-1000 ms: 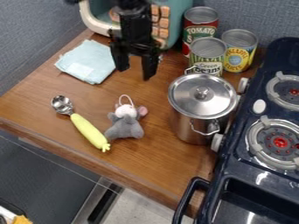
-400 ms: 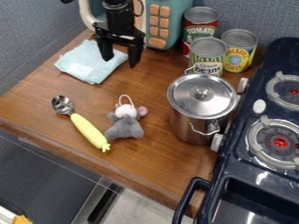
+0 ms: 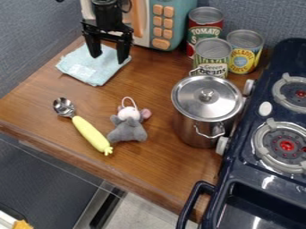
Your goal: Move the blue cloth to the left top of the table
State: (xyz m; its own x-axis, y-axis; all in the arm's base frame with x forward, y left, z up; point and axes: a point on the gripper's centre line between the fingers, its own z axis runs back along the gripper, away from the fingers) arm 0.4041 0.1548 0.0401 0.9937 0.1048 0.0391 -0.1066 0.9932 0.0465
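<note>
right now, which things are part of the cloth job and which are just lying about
For the job:
- blue cloth
- pincer, open over the cloth
- table, where the cloth lies

Just lying about:
- spoon with a yellow handle
- grey toy mouse
- lidded pot
- three cans
- toy microwave
- stove

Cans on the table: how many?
3: a red can at the back, a yellow can near the stove, and a green can just behind the pot.
</note>
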